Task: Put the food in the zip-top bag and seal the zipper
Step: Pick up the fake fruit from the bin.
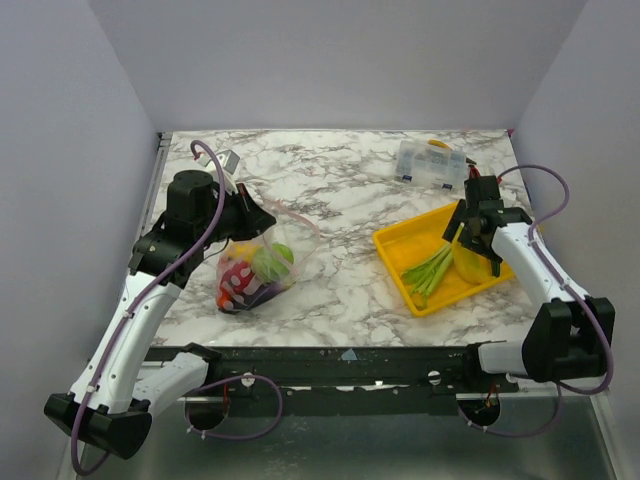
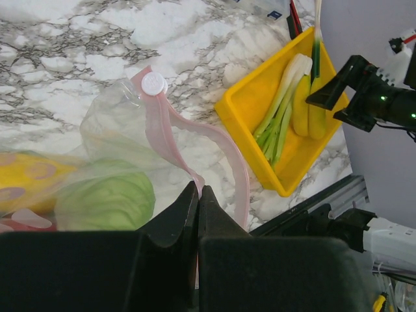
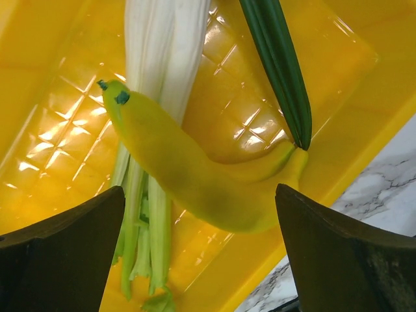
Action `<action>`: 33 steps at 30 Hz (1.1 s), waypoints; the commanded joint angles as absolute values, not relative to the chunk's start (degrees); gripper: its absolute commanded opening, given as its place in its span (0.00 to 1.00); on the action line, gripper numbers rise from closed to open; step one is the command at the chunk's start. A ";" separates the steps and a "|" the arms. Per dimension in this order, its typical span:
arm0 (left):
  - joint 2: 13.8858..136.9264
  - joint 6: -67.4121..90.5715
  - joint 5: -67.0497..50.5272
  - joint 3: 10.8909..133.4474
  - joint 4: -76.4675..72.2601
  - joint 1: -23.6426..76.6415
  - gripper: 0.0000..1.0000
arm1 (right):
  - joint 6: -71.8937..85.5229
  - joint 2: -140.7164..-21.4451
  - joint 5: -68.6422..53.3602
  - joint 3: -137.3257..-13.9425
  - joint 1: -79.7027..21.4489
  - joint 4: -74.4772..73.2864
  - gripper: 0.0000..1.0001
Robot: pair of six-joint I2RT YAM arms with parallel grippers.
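Though perhaps untouched, bananas (image 3: 195, 172) within hand (image 3: 198, 195)

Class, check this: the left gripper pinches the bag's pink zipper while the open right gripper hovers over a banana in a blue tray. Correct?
No: the tray under the banana is yellow, not blue, as the right wrist view shows. The rest stands.

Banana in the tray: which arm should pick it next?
Right. The right fingers hang open over the banana in the tray; the left fingers are shut on the zipper.
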State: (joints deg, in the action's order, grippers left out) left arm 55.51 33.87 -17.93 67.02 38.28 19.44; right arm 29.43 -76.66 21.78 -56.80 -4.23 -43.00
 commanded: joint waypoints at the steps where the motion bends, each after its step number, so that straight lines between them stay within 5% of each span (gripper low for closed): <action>1: 55.03 34.37 -22.04 66.62 34.96 18.99 0.00 | 25.56 -80.55 24.17 -57.39 -4.22 -39.32 1.00; 4: 54.95 34.11 -22.28 66.57 35.14 19.06 0.00 | 24.29 -79.37 20.01 -55.16 -4.30 -35.37 0.96; 8: 54.67 34.10 -22.50 66.05 35.00 19.03 0.00 | 23.82 -78.29 17.19 -54.25 -4.31 -32.17 0.48; 15: 54.14 34.10 -22.06 66.01 35.43 18.99 0.00 | 25.22 -79.57 10.90 -62.64 -4.57 -34.98 0.01; 22: 53.75 34.79 -22.43 65.74 35.32 19.03 0.00 | 29.56 -87.93 -8.43 -71.61 -4.66 -33.86 0.02; 25: 53.18 34.72 -22.20 65.83 35.65 18.98 0.00 | 29.55 -92.71 -8.70 -72.20 -4.58 -31.57 0.30; 33: 52.63 33.75 -21.42 65.83 36.77 18.99 0.00 | 25.10 -93.92 -6.15 -68.53 -4.65 -28.79 0.58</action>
State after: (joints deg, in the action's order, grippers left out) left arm 53.78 34.09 -20.45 66.02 37.82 19.20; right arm 27.90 -95.74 -6.00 -70.85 -4.54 -29.30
